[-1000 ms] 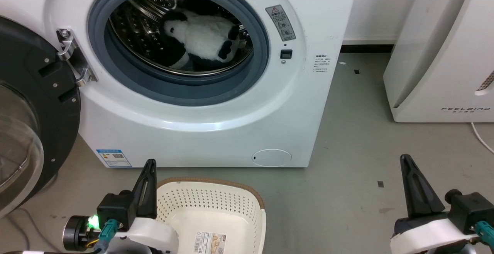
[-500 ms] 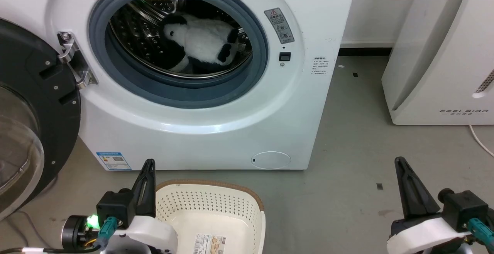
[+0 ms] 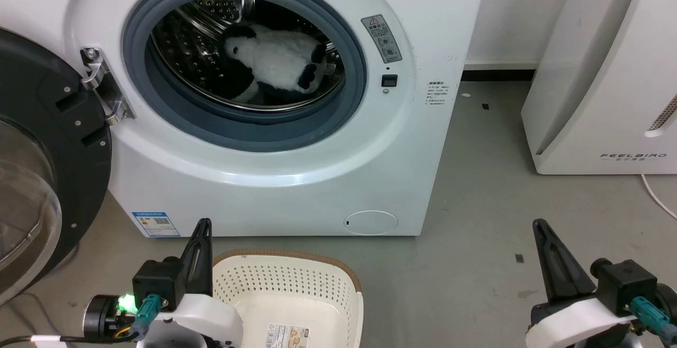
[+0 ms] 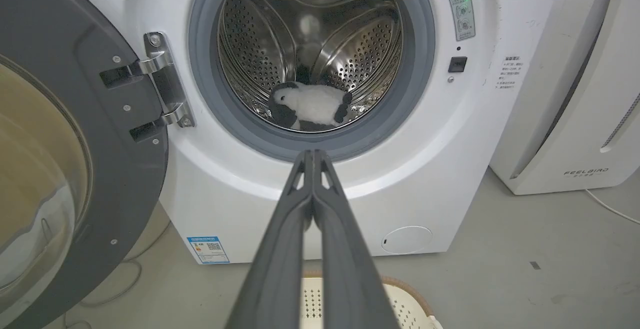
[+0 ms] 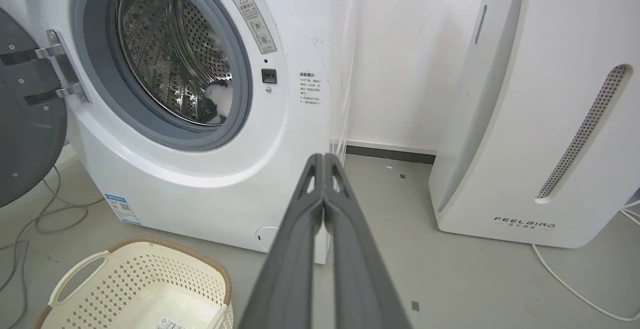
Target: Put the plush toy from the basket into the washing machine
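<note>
We see the toy (image 3: 275, 65) lying inside the washer (image 3: 264, 179), on the lower part of the steel drum (image 4: 250, 44) just behind the grey gasket (image 3: 254, 131). Its head is towards the left of the head view, its white belly is turned out to us, and a black paw shows at its right end. In the right wrist view a white bit of it shows past the gasket's edge. The door (image 3: 47, 142) hangs swung wide open on the hinge (image 3: 103, 86) at the left of the porthole. Our left gripper (image 4: 313, 155) is held low in front of the washer, well apart from the toy. Its two fingers are pressed together along their length with nothing between them, and they point up at the porthole's lower edge. A green light (image 3: 127, 301) glows on that wrist. Our right gripper (image 5: 324, 156) is likewise pressed together and holds nothing. It hovers over the grey floor (image 3: 476, 205) to the right of the washer and points towards the gap between the washer and the white appliance (image 3: 597, 73) marked FEELBIRD. The basket (image 3: 285, 279) stands on the floor just in front of the washer, right beside our left gripper in the head view, with a paper label (image 3: 288, 335) on its inside bottom. A white cable (image 5: 575, 289) trails over the floor by the appliance.
</note>
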Controlling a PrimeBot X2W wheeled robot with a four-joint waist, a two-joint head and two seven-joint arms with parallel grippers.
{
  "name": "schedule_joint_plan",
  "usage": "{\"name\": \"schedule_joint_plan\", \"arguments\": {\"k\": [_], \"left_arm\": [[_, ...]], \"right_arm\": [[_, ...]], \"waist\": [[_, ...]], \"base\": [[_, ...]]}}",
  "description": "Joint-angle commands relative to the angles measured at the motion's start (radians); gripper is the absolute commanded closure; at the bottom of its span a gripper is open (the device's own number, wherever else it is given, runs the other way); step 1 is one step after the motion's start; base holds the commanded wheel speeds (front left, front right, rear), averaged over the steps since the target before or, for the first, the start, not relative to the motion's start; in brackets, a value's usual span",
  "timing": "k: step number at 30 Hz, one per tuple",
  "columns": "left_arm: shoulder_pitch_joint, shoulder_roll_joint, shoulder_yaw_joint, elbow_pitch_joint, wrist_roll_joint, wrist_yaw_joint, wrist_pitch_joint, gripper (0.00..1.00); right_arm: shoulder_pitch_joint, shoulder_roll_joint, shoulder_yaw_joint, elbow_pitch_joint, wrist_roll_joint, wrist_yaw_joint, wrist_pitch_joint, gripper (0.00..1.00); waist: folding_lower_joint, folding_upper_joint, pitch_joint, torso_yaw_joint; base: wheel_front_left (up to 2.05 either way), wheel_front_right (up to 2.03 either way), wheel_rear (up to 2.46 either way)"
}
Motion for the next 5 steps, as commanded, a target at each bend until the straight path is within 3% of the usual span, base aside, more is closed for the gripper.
{"name": "schedule_joint_plan", "arguments": {"k": [1, 5], "left_arm": [[0.014, -0.005, 0.004, -0.008, 0.011, -0.004, 0.007, 1.0], [0.015, -0.006, 0.006, -0.01, 0.014, -0.004, 0.015, 1.0]], "right_arm": [[-0.01, 0.0, 0.003, 0.003, -0.005, -0.001, 0.007, 1.0], [-0.011, 0.0, 0.005, 0.005, -0.01, -0.001, 0.016, 1.0]], "waist": [[-0.0001, -0.0001, -0.001, 0.0], [-0.0001, -0.0001, -0.004, -0.001]], "base": [[0.0, 0.0, 0.0], [0.0, 0.0, 0.0]]}}
